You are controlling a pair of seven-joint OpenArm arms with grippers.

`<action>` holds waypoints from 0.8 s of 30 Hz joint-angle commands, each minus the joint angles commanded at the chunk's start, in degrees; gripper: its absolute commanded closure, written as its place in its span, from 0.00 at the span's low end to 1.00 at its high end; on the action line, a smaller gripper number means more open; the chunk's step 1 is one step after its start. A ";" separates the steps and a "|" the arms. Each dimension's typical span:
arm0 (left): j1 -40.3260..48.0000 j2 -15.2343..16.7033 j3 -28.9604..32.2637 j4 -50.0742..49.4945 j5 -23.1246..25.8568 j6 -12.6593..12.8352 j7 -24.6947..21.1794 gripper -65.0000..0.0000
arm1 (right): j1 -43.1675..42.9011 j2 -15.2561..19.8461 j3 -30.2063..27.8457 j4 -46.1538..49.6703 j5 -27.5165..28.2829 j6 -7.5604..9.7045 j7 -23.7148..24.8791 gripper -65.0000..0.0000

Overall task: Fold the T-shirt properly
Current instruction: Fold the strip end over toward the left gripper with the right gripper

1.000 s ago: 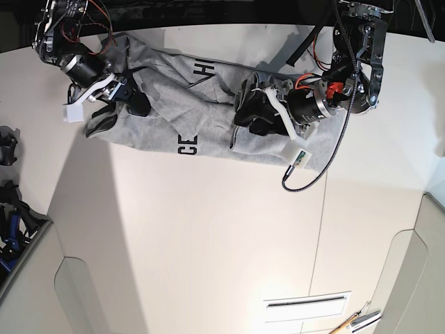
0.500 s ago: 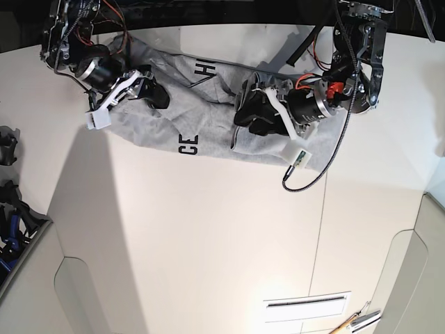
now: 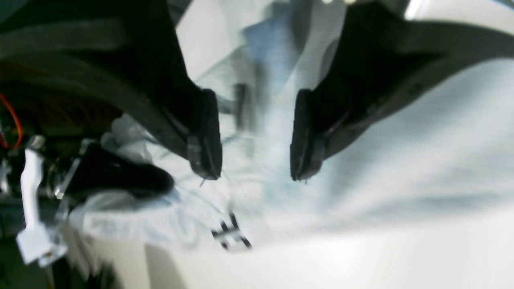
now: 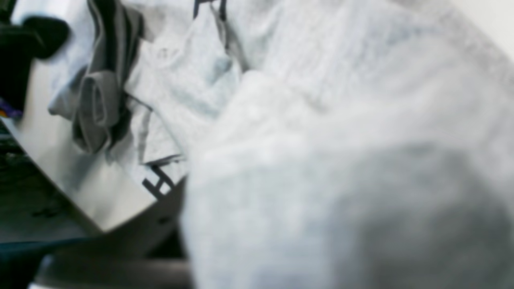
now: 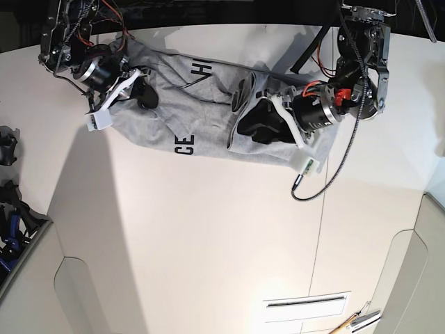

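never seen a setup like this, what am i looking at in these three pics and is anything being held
It is a robot with two arms at a white table. One picture looks down from above; the other two come from cameras on the wrists. A crumpled grey T-shirt with black letters lies across the table's far side. The left hand is open over the cloth, its two dark fingers apart with nothing between them. The right hand rests at the shirt's other end; its camera is mostly filled by blurred fabric, so I cannot tell whether it grips.

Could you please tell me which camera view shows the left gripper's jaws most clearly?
The left wrist view: the left gripper stands open above the T-shirt. The base view shows it smaller; the right wrist view shows mostly cloth.
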 joint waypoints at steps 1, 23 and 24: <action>-0.11 0.00 -1.31 0.28 -0.57 0.00 0.17 0.52 | 0.00 0.94 0.66 0.15 0.00 0.00 0.00 1.00; 7.37 3.74 -7.23 -1.16 3.41 0.00 0.31 0.52 | 12.02 21.14 10.10 0.24 9.99 1.73 -10.58 1.00; 7.37 4.90 -7.23 -1.84 3.41 0.00 0.28 0.52 | 12.98 21.16 10.10 0.24 10.32 1.75 -10.78 1.00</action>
